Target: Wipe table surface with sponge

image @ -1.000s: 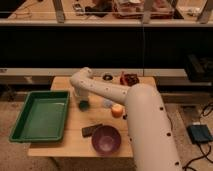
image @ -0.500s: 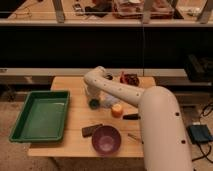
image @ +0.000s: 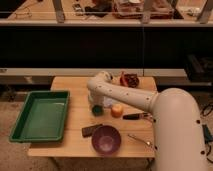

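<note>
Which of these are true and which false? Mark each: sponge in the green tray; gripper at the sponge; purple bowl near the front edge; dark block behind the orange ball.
1. The sponge lies in the green tray. False: it sits on the table surface, between tray and orange ball.
2. The gripper is down at the sponge. True.
3. The purple bowl stands near the table's front edge. True.
4. The dark block lies behind the orange ball. False: it lies nearer the front, beside the bowl.

Tan grainy wooden table surface (image: 80, 120), dark green chunky sponge (image: 97, 110) right under the whitish gripper (image: 95, 103), green plastic tray (image: 40, 117), purple round bowl (image: 106, 140).
</note>
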Available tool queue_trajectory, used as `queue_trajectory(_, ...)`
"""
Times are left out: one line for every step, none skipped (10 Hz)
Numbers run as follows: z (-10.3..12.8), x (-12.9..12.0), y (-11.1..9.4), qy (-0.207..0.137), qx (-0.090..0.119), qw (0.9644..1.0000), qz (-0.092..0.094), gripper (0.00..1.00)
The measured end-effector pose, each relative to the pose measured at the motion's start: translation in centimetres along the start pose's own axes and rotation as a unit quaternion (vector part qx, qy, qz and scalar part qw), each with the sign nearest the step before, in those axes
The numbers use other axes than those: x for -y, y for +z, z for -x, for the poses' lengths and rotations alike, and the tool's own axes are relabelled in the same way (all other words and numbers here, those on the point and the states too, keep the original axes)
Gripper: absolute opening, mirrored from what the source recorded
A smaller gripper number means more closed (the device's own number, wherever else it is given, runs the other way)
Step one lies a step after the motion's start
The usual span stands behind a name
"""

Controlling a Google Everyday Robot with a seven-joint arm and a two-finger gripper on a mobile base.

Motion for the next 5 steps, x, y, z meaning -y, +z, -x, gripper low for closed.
queue_trajectory(1.1, 0.4, 0.0, -0.005, 0.004, 1.0, 0.0, 0.1)
queue_trajectory(2.6, 1.1, -0.1, -0.014, 0.007, 0.9999, -0.001, 0.1)
queue_trajectory(3.4, 1.7, -0.2, -0.023, 0.008, 0.9997, -0.004, 0.1)
queue_trajectory(3.8, 3.1, 0.1, -0.041, 0.009, 0.999, -0.011, 0.1)
queue_trajectory(3.5, 4.2, 0.3, -0.055, 0.009, 0.9983, -0.016, 0.1)
